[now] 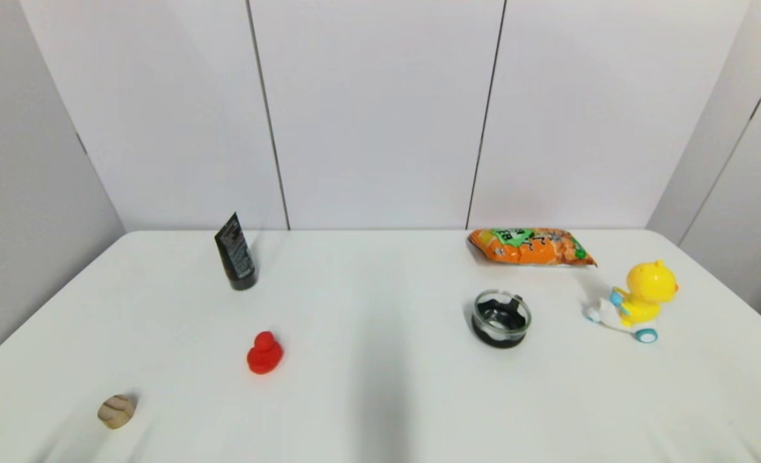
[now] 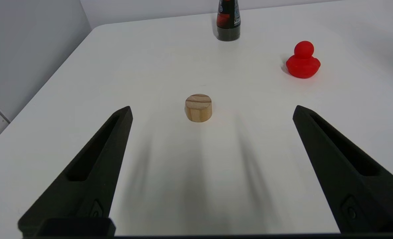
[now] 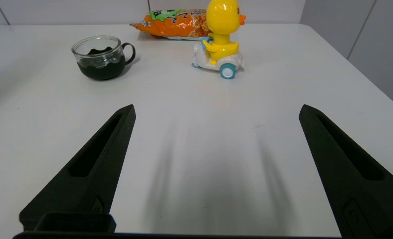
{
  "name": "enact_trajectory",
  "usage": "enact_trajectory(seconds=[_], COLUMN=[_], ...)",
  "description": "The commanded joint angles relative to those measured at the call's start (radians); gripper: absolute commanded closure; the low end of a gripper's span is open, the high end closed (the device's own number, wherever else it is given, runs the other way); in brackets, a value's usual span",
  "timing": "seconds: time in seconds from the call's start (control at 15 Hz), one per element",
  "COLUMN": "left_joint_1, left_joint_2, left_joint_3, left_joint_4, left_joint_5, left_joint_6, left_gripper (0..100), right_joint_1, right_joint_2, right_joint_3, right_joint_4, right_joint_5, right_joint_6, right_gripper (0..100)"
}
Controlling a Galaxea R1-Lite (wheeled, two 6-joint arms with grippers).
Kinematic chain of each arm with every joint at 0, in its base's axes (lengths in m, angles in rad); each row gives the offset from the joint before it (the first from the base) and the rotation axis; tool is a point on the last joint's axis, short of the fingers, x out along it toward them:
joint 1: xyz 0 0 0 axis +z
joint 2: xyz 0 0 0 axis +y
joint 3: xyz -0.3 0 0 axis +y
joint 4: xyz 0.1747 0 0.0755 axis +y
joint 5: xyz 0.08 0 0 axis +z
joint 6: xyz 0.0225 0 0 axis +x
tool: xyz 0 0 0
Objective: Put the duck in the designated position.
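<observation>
Two grippers wait with nothing in them. The left gripper (image 2: 213, 111) and the right gripper (image 3: 216, 109) each have fingers spread wide. The red duck (image 1: 265, 353) sits on the white table (image 1: 380, 399), left of the middle, between the black tube (image 1: 235, 254) farther back and the wooden block (image 1: 116, 411) nearer.

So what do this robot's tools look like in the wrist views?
Both match. The left tool has two long matte black fingers, wedge-shaped and tapering to blunt tips, each with a recessed slot along its inner face and a small embossed mark near the base. A black bar runs between the bases. The right tool looks the same. No cables or arm links show, and neither arm appears in the head view.
</observation>
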Motion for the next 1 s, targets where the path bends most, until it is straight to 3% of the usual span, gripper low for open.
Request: enact_trajectory(seconds=[0.07,1.0], left_joint_1=[0.0,0.0], left_joint_2=[0.001,0.001], left_joint_3=[0.0,0.0], left_joint_4=[0.0,0.0], left_joint_5=[0.0,0.0], left_joint_6=[0.001,0.001], left_gripper=[0,0], right_joint_1=[0.0,0.0], right_joint_2=[0.001,0.001], right_joint_3=[0.0,0.0], right_joint_4=[0.0,0.0], right_joint_5=[0.0,0.0], right_joint_6=[0.001,0.001], right_gripper=[0,0])
